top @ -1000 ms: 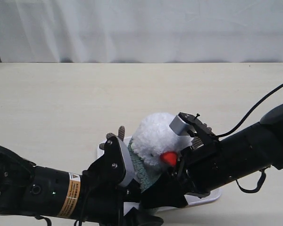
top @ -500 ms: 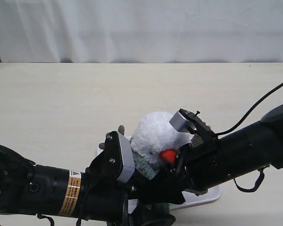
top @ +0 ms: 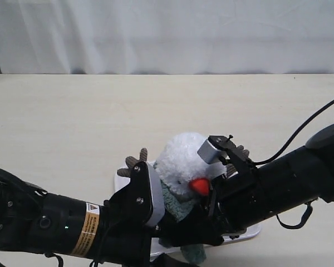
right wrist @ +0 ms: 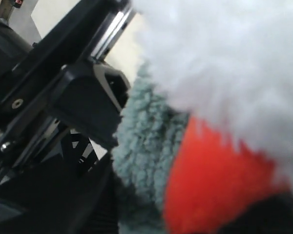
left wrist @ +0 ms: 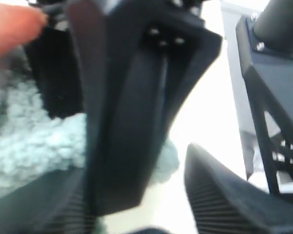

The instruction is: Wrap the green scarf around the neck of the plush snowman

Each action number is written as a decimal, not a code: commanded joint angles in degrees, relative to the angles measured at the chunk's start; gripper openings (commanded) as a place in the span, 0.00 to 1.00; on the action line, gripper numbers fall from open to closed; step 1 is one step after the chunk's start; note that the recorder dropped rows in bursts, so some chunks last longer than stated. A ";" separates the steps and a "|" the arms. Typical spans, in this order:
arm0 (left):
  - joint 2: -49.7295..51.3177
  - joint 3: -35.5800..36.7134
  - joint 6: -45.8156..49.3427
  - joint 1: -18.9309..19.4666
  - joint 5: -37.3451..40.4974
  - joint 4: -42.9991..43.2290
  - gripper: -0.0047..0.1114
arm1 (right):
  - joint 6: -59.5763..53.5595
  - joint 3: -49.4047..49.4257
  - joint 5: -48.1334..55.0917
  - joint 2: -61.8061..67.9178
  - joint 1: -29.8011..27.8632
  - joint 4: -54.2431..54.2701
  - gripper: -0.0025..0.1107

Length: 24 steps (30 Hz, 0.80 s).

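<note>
A lab-like test bench: bare pale table against a white curtain.

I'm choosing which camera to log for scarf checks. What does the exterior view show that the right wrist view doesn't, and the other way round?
Only the exterior view: the white curtain, the white board under the toy, and two brown plush arms. Only the right wrist view: the fuzzy knit texture of the green scarf up close. Both: the plush snowman with its white fluff, its orange nose, and the scarf right beside that nose.
</note>
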 commanded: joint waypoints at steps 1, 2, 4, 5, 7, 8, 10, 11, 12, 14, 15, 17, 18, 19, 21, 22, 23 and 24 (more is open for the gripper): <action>0.20 1.00 -0.37 0.02 8.85 2.05 0.64 | 0.87 -0.08 -1.59 -0.35 -0.69 -0.18 0.06; 0.20 1.00 -0.27 0.02 9.02 1.60 0.67 | 0.87 -0.08 -1.59 -0.35 -0.69 -0.18 0.06; -0.05 1.00 -0.27 0.02 13.42 1.60 0.68 | 0.87 -0.08 -1.69 -0.35 -0.69 -0.18 0.06; -0.28 1.00 -0.75 0.02 16.35 1.68 0.68 | 0.87 -0.08 -1.69 -0.35 -0.69 -0.18 0.06; -0.77 1.00 -2.87 0.02 20.25 1.55 0.68 | 0.87 -0.08 -1.70 -0.35 -0.69 -0.29 0.06; -1.25 1.00 -3.66 0.02 21.31 1.55 0.68 | 0.87 -0.08 -1.70 -0.35 -0.69 -0.29 0.06; -1.83 1.00 -4.83 0.02 20.79 1.55 0.68 | 0.87 -0.08 -1.97 -0.35 -0.69 -0.29 0.06; -2.10 1.00 -4.83 0.02 20.29 1.71 0.68 | 0.87 -0.08 -2.55 -0.35 -0.69 -0.47 0.06; -2.38 1.00 -4.83 0.02 20.30 1.71 0.68 | 0.87 -0.08 -2.82 -0.35 -0.69 -0.67 0.06; -2.84 1.09 -5.75 0.02 20.41 1.71 0.68 | 1.00 -0.08 -3.13 -0.35 -0.69 -1.80 0.06; -3.11 1.09 -6.47 0.02 20.54 2.00 0.68 | 1.00 -0.08 -3.13 -0.35 -0.69 -1.91 0.06; -3.37 1.09 -9.09 0.02 20.65 3.77 0.68 | 1.00 -0.08 -3.13 -0.35 -0.69 -1.91 0.06; -3.48 1.09 -10.59 0.02 20.65 5.29 0.68 | 1.00 -0.08 -3.13 -0.35 -0.69 -1.91 0.06; -3.78 1.09 -12.43 0.02 20.34 7.43 0.68 | 1.00 -0.08 -3.24 -0.35 -0.69 -1.89 0.06; -4.06 1.09 -15.95 0.02 19.56 11.48 0.68 | 0.89 -0.08 -3.95 -0.35 -0.69 -2.04 0.06; -4.37 1.09 -17.64 0.02 19.09 13.18 0.68 | 0.89 -0.08 -4.65 -0.35 -0.69 -2.76 0.06; -4.76 1.09 -19.80 0.02 18.60 15.03 0.68 | 0.89 -0.08 -5.18 -0.35 -0.69 -3.75 0.06; -5.13 1.09 -21.77 0.02 18.49 16.92 0.68 | 0.89 -0.08 -5.81 -0.35 -0.69 -4.87 0.06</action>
